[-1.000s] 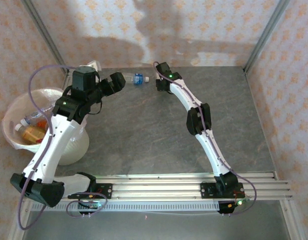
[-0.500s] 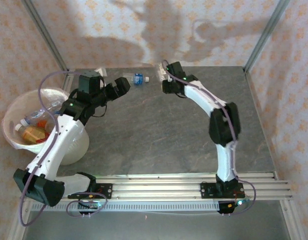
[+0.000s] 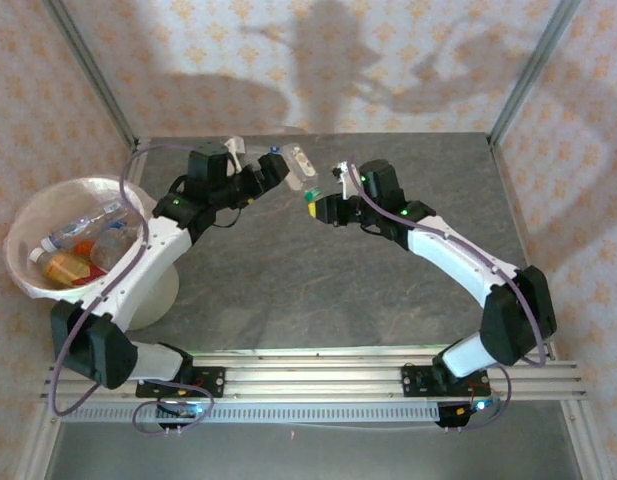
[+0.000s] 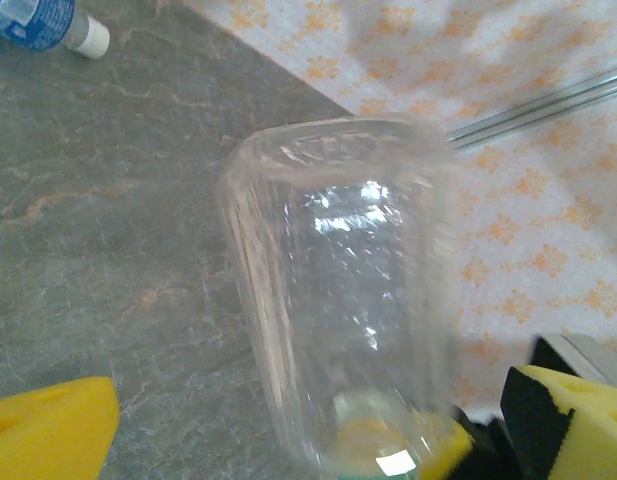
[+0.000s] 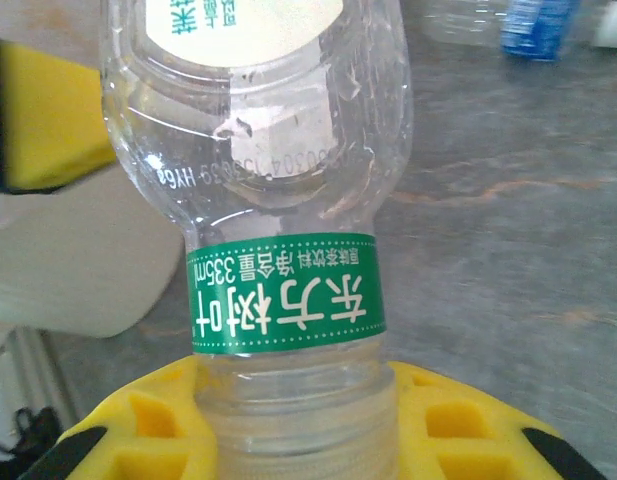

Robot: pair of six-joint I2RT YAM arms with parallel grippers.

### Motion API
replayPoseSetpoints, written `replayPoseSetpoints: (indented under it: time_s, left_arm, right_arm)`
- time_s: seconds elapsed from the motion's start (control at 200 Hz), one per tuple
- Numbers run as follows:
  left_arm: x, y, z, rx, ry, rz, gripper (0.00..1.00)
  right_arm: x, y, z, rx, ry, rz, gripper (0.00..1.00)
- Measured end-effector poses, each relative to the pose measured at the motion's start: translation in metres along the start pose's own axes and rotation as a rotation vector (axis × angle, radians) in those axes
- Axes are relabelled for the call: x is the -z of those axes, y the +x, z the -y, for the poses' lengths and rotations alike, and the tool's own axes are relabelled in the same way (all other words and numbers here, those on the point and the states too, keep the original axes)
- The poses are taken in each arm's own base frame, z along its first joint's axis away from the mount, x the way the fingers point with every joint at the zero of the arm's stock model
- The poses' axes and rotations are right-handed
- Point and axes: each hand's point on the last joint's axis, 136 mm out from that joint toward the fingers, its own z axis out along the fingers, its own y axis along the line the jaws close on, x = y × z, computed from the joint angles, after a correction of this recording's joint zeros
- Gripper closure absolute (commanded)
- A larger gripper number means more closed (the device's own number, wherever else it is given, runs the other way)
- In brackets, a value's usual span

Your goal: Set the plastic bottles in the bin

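A clear plastic bottle (image 3: 304, 172) with a green neck label (image 5: 283, 292) is off the table, and my right gripper (image 3: 318, 207) is shut on its neck (image 5: 293, 420). Its body (image 4: 338, 280) stands just ahead of the wide-apart yellow fingers (image 4: 48, 430) of my left gripper (image 3: 276, 170), which is open. A second bottle with a blue label (image 4: 33, 15) lies on the grey table at the back (image 5: 538, 20). The white bin (image 3: 28, 215) stands at the far left and holds several bottles, one orange (image 3: 63, 268), one clear (image 3: 83, 228).
Patterned walls with metal corner posts (image 3: 533, 70) close the table (image 3: 408, 300) at the back and sides. An aluminium rail (image 3: 318, 365) with both arm bases runs along the near edge. The left arm's elbow is at the bin's near side.
The right gripper has drawn back from the rear wall toward the table's middle with the green-label bottle in it. The left gripper has swung right, up to that bottle.
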Motion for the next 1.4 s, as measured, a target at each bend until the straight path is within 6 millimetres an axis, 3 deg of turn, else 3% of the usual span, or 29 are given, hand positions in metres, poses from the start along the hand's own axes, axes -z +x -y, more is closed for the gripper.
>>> replayPoseSetpoints:
  time_s: [0.095,0.23,0.29,0.455,0.53,0.661,0.781,0.881,1.016,1.131,1.216,1.401]
  left_arm:
    - [-0.008,0.000,-0.001,0.015,0.002,-0.002,0.01]
    - [-0.012,-0.005,0.005,0.024,0.030,0.016,0.30]
    - [-0.010,-0.009,0.011,0.024,0.052,0.033,0.38]
    - [0.004,-0.015,0.015,-0.009,0.029,0.083,0.44]
    - [0.021,-0.024,0.012,-0.053,-0.034,0.128,0.45]
    - [0.077,-0.051,0.025,-0.175,-0.120,0.272,0.46]
    - [0.161,-0.082,0.042,-0.281,-0.227,0.473,0.48]
    - [0.230,-0.103,0.042,-0.330,-0.371,0.645,0.47]
    - [0.307,-0.116,0.008,-0.361,-0.702,0.806,0.46]
    - [0.354,-0.120,-0.033,-0.350,-1.034,0.860,0.47]
    - [0.380,-0.118,-0.058,-0.327,-1.229,0.857,0.47]
    - [0.414,-0.109,-0.101,-0.263,-1.532,0.797,0.48]
  right_arm:
    - [-0.002,0.002,-0.016,0.007,-0.049,-0.005,0.80]
    - [-0.004,0.003,-0.032,0.005,-0.118,-0.004,0.78]
    - [-0.004,0.003,-0.036,-0.001,-0.138,-0.005,0.72]
    - [-0.003,-0.001,-0.043,0.002,-0.163,0.012,0.29]
    - [0.001,-0.006,-0.044,0.016,-0.155,0.032,0.01]
    - [0.013,-0.021,-0.044,0.041,-0.111,0.102,0.01]
    - [0.025,-0.039,-0.028,0.039,0.022,0.193,0.01]
    - [0.029,-0.045,-0.001,0.014,0.164,0.246,0.01]
    - [0.033,-0.042,0.028,-0.025,0.299,0.256,0.01]
    - [0.033,-0.038,0.044,-0.047,0.371,0.251,0.01]
    - [0.030,-0.032,0.053,-0.058,0.406,0.232,0.01]
    - [0.021,-0.027,0.065,-0.078,0.453,0.181,0.01]
